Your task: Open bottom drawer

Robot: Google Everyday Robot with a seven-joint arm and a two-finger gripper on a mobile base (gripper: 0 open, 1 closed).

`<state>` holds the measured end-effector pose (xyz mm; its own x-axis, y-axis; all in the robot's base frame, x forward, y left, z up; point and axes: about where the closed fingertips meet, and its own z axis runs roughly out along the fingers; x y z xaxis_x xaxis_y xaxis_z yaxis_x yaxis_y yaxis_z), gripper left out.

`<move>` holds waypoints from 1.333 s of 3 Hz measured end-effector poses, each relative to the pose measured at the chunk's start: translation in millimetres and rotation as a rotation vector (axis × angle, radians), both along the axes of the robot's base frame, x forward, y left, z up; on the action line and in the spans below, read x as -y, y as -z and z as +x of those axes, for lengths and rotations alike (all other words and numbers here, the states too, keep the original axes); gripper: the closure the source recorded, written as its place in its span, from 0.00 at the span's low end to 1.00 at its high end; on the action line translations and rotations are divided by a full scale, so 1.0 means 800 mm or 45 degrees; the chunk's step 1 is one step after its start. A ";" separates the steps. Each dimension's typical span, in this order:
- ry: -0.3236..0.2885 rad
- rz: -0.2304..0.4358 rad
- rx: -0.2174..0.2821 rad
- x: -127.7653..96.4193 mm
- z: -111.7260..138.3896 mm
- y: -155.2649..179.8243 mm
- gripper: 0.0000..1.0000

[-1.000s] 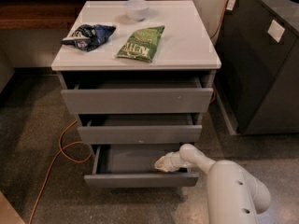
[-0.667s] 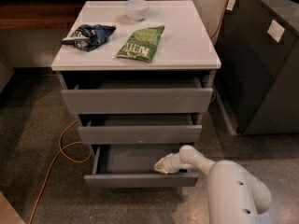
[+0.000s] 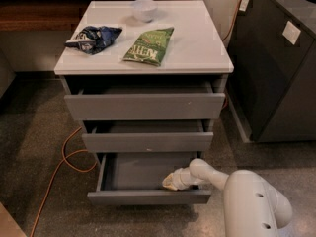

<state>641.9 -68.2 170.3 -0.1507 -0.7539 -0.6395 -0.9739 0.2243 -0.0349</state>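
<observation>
The bottom drawer (image 3: 148, 197) of the white-topped cabinet (image 3: 197, 48) stands pulled out, its grey inside (image 3: 133, 172) showing. The middle drawer (image 3: 147, 142) and the top drawer (image 3: 144, 105) sit slightly out above it. My gripper (image 3: 170, 182) reaches in from the lower right on a white arm (image 3: 247, 196). It is inside the bottom drawer near its right front, just behind the drawer front.
On the cabinet top lie a dark blue chip bag (image 3: 94, 36), a green chip bag (image 3: 149, 45) and a white bowl (image 3: 144, 9). An orange cable (image 3: 61, 167) runs over the floor at the left. A dark grey cabinet (image 3: 281, 73) stands at the right.
</observation>
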 end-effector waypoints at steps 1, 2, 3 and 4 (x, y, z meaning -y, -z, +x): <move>0.009 0.033 -0.029 -0.008 -0.030 -0.004 1.00; 0.008 0.056 -0.040 -0.017 -0.050 -0.009 1.00; 0.005 0.071 -0.048 -0.023 -0.072 -0.014 1.00; -0.001 0.076 -0.045 -0.027 -0.100 -0.025 1.00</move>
<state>562.2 -46.2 190.6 -0.1738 -0.7144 -0.6778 -0.9744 0.2245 0.0132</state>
